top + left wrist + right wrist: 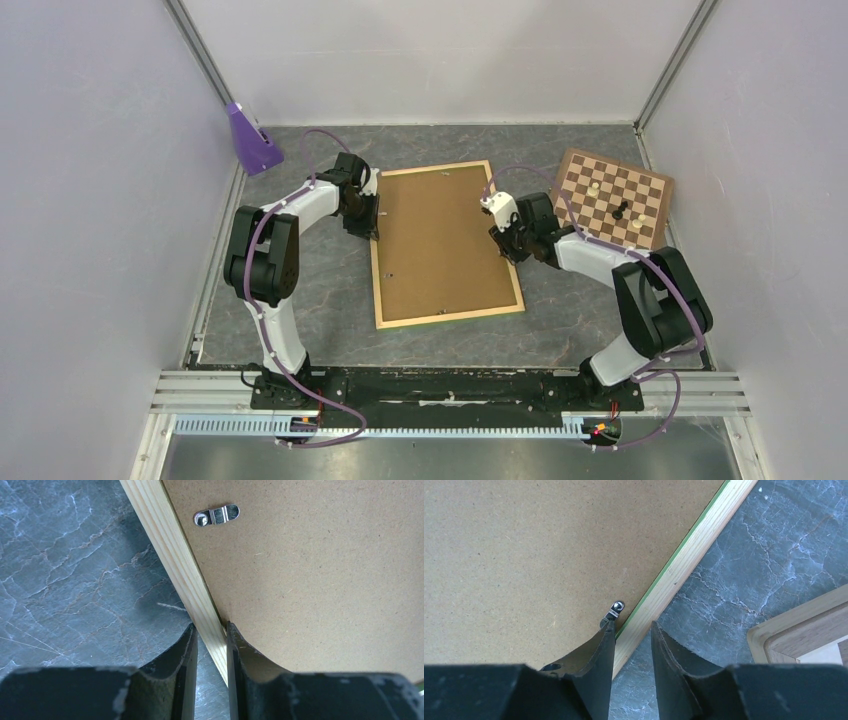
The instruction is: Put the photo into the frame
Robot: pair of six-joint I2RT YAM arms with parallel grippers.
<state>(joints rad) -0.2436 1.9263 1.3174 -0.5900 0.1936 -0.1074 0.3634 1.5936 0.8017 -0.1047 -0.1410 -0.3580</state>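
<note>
The frame [450,316] lies back-up in the middle of the table, its pale wood rails around a brown hardboard panel [440,240]. The photo is hidden. My left gripper [368,222] is at the frame's left rail [170,545]; in the left wrist view its jaws [211,629] stand narrowly apart astride that rail, one tip over the table and one at the panel's edge. My right gripper [505,245] is at the right rail [694,545], its jaws [633,624] slightly apart, with the left fingertip [610,630] against a small metal clip [613,611]. A green edge runs along the inside of that rail.
A brown-and-cream chessboard [612,198] with a few pieces lies at the back right, and its corner shows in the right wrist view [804,640]. A purple object [250,140] stands at the back left. Another metal clip [216,515] lies flat on the panel.
</note>
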